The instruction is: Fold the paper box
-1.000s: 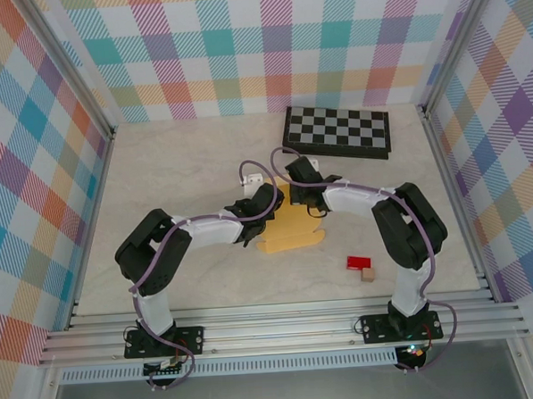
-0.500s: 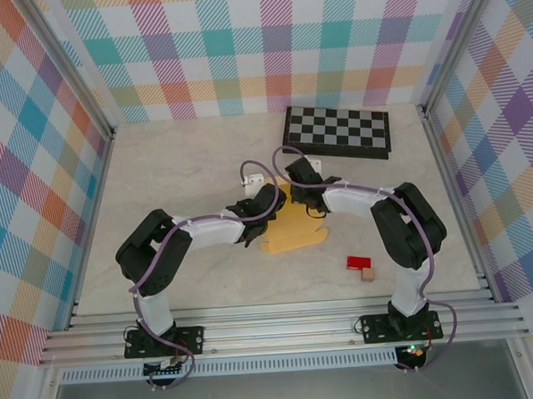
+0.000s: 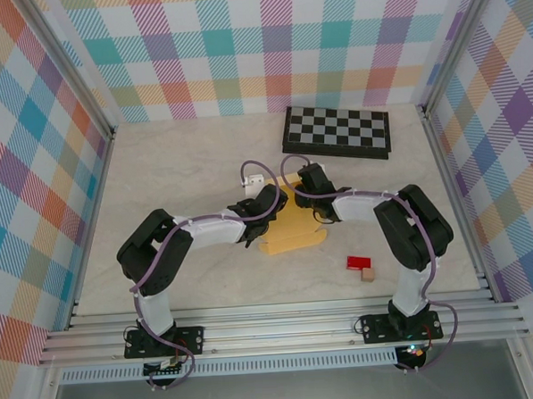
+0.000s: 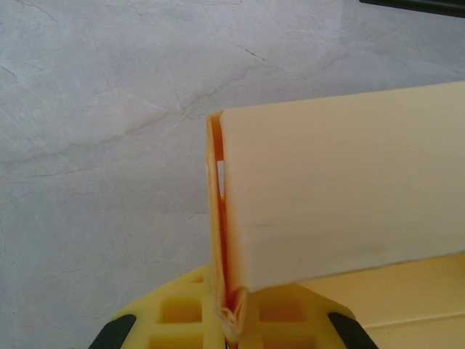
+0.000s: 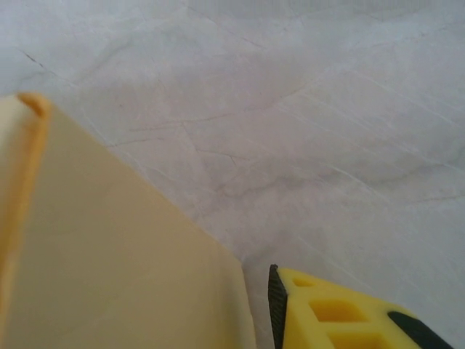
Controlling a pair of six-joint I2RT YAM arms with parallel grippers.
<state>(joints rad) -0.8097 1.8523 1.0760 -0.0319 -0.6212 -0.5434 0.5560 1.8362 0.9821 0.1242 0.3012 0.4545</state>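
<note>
The paper box (image 3: 293,229) is yellow-orange cardboard, partly folded, lying mid-table between my two arms. My left gripper (image 3: 260,210) is at its left end, shut on a doubled edge of the card. In the left wrist view that pinched fold (image 4: 232,309) sits between the yellow fingers (image 4: 182,313), and a pale panel (image 4: 349,189) rises to the right. My right gripper (image 3: 314,195) is at the box's upper right, open. In the right wrist view one yellow finger (image 5: 334,316) stands a small gap clear of the box panel (image 5: 123,262), which hides the other finger.
A black-and-white checkerboard (image 3: 337,131) lies at the back right. A small red block (image 3: 357,263) and a tan block (image 3: 370,274) sit near the front right. Metal rails (image 3: 449,181) and plaid walls bound the table.
My right gripper has opened off the box panel and shifted slightly right. The left gripper has kept its pinch and stayed in place.
</note>
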